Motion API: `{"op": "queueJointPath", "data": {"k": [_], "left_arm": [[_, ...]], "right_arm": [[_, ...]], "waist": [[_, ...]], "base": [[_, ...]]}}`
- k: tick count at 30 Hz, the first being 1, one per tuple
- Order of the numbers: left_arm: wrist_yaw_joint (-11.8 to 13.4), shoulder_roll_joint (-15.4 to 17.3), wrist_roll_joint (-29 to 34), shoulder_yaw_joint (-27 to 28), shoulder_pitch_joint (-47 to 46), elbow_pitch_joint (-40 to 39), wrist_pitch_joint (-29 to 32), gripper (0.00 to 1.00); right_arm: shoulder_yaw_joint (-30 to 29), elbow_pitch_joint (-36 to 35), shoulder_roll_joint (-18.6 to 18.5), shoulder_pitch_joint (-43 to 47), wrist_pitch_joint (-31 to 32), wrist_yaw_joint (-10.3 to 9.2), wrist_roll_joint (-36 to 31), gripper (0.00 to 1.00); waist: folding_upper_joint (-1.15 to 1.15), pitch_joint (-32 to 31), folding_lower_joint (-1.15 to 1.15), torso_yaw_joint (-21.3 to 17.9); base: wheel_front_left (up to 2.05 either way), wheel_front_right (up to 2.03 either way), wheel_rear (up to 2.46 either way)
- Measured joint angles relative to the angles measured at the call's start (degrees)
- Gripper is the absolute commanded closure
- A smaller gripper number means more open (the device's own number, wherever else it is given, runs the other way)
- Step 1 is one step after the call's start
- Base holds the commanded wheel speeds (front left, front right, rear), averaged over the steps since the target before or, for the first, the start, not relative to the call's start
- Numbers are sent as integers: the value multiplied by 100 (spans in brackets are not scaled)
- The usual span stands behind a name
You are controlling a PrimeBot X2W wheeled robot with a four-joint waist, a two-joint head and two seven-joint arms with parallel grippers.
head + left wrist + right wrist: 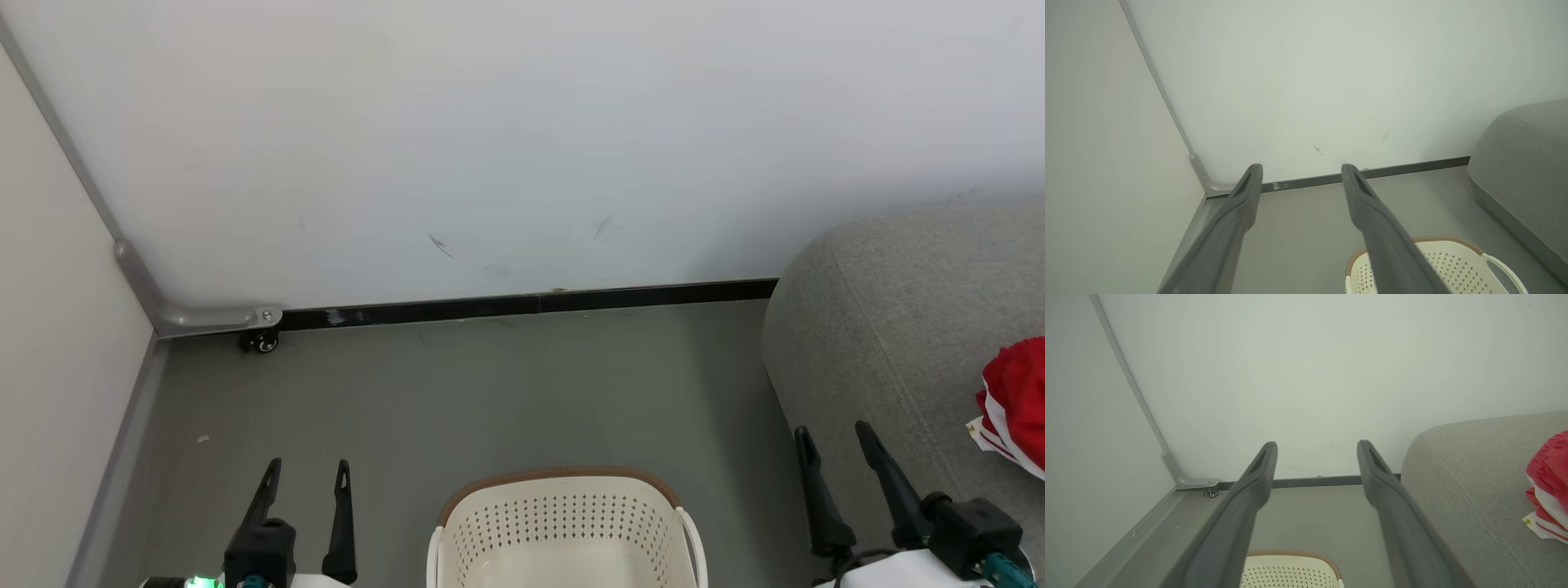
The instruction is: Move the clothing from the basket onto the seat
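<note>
The cream-white basket with a brown rim stands on the floor at the bottom centre; the part of its inside that shows holds nothing. Red clothing with white stripes lies on the grey seat at the right edge. My left gripper is open, left of the basket, with nothing between its fingers. To the basket's right, my right gripper is open in front of the seat's edge, also bare. The basket, seat, basket, seat and clothing also appear in the wrist views.
A white wall with a black skirting strip closes the back. A pale panel on the left ends in a grey bracket with a small caster. Grey floor lies between the basket and the wall.
</note>
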Motion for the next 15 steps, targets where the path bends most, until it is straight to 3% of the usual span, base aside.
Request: {"op": "queueJointPath", "data": {"k": [1,15], "left_arm": [[21,0,8,-4,0,14,0,100],[-62,-179,-359,24,244,293,137,100]], "right_arm": [[5,-7,1,15,2,-1,38,100],[-109,475,58,220,129,-9,398,100]], "waist": [[0,4,0,-1],[0,22,0,4]], "base": [[0,0,0],[0,0,0]]}}
